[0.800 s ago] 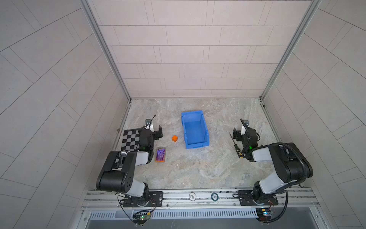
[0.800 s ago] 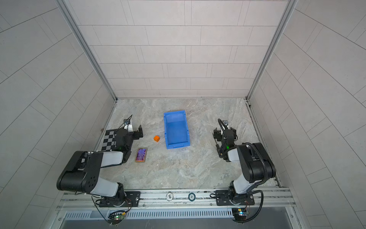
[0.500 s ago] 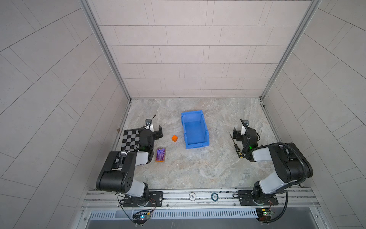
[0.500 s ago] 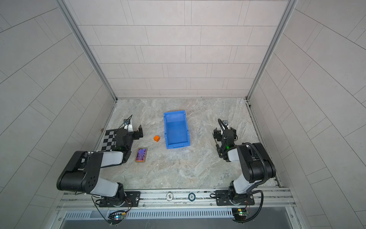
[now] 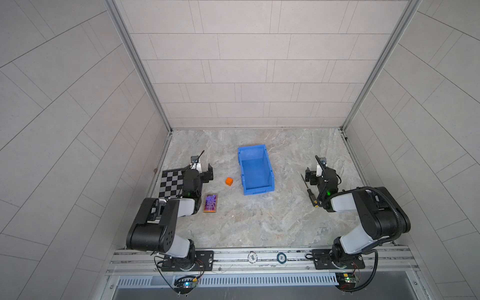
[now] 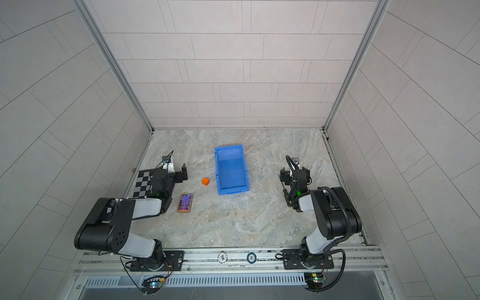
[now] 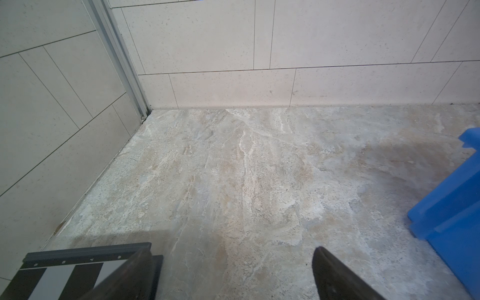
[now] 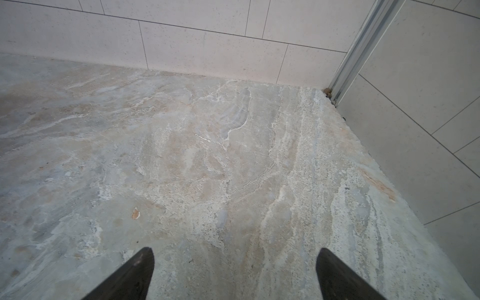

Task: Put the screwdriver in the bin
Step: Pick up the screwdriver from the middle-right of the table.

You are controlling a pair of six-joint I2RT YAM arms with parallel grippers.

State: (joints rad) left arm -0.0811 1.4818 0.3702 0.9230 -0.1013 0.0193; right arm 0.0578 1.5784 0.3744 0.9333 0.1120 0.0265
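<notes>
The screwdriver (image 5: pixel 309 191) lies on the marble floor at the right, its thin shaft pointing toward the back wall and its black, yellow-dotted handle toward the front. In a top view the right arm partly hides the screwdriver (image 6: pixel 285 195). My right gripper (image 5: pixel 318 173) (image 6: pixel 294 173) hovers just right of the shaft, open and empty; the right wrist view shows only bare floor between the fingertips of the right gripper (image 8: pixel 235 250). The blue bin (image 5: pixel 255 172) (image 6: pixel 231 171) (image 7: pixel 452 213) stands empty in the middle. My left gripper (image 5: pixel 204 170) (image 6: pixel 178 170) (image 7: pixel 232 250) is open at the left, holding nothing.
A small orange cube (image 5: pixel 229 181) sits left of the bin. A black-and-white checkerboard (image 5: pixel 168 181) lies by the left wall under the left arm. A purple-patterned card (image 5: pixel 210 203) lies in front of it. Tiled walls enclose three sides.
</notes>
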